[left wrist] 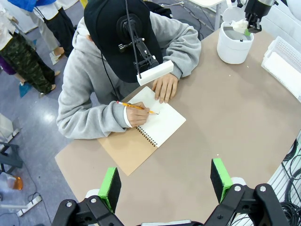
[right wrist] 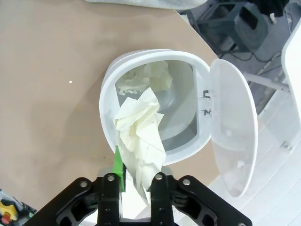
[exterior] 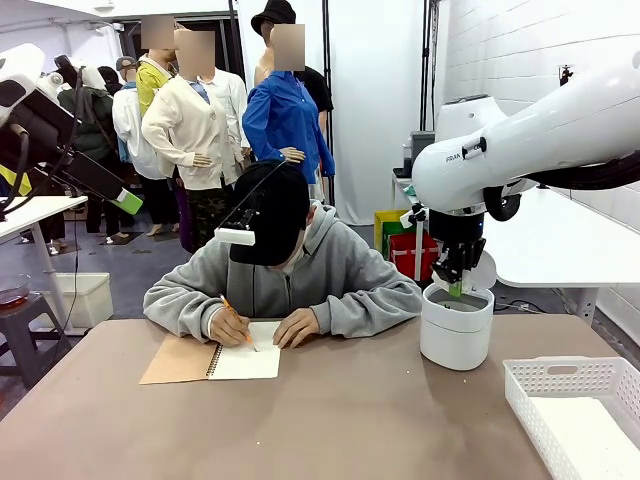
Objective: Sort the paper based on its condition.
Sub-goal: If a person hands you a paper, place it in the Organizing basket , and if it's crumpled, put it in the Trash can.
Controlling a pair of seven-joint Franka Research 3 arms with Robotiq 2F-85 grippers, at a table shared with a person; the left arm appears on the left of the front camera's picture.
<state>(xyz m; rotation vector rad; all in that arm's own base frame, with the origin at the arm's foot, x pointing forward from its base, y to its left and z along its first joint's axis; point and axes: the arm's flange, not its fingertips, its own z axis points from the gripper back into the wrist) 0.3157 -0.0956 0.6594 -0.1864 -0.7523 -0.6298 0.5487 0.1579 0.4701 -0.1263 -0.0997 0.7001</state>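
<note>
The crumpled paper (right wrist: pixel 141 136) hangs between the fingers of my right hand (right wrist: pixel 136 181), which are pinched on its lower end; the wad sags over the rim of the white bin (right wrist: pixel 183 155), with another crumpled piece (right wrist: pixel 150 75) already inside. My right wrist view shows the bin's lid (right wrist: pixel 233 127) tipped open to one side. From the front, that hand sits directly over the bin near the desk's (exterior: pixel 350 420) far right edge. A white basket (exterior: pixel 575 410) stands at the near right corner, apart from the bin. My left hand (left wrist: pixel 164 181) hangs high above the desk, fingers wide apart and empty. Below it the person writes with a pencil (left wrist: pixel 136 108) in a spiral notebook (left wrist: pixel 150 132). Bare desk lies between notebook and bin.
</note>
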